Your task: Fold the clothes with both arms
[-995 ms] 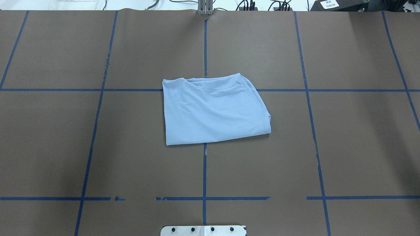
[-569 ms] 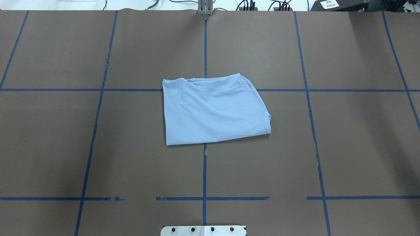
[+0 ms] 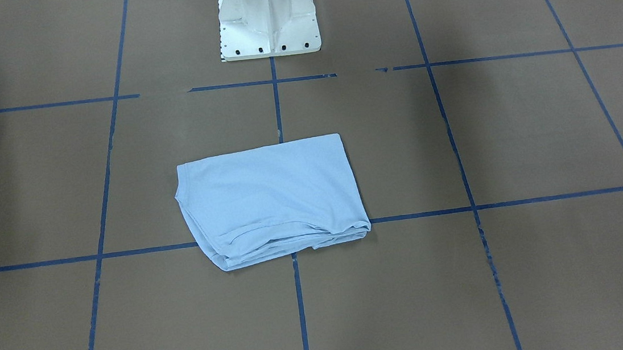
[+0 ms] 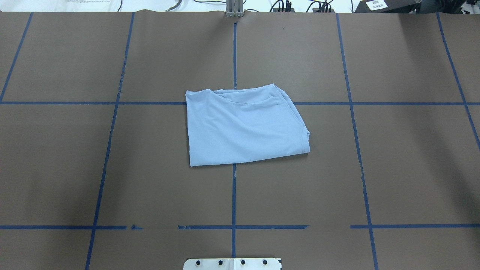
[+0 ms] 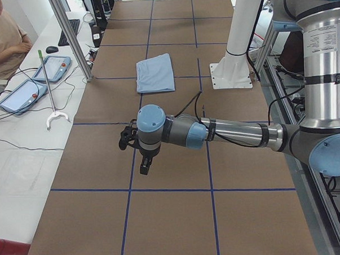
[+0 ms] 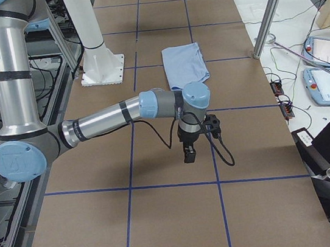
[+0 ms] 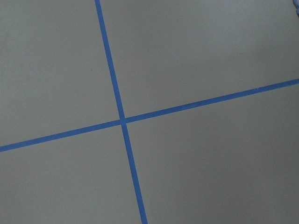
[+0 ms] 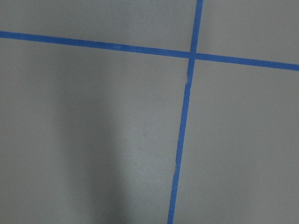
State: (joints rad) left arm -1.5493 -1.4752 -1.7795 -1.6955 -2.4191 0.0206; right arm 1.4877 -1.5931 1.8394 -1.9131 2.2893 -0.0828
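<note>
T-shirt (image 4: 243, 127) lies folded compact on surface (image 4: 75, 168); folding looks finished. Left claw (image 5: 144, 166) and right claw (image 6: 188, 153) hang well apart from it. Spread or pressed together: cannot tell. Next move probably just calls for parking.

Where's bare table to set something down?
Bare paper borders the folded T-shirt on all sides: the squares either side of it, and the strip between it and the pedestal base. Nothing is crowded; the left arm and right arm hang over bare table.

Left arm (image 5: 238, 130): grey metal tubes, light-blue joint caps, black cable | right arm (image 6: 100, 121): alike | left tool (image 5: 144, 167), right tool (image 6: 188, 152): black | pedestal (image 3: 267, 13): white, bolted.
</note>
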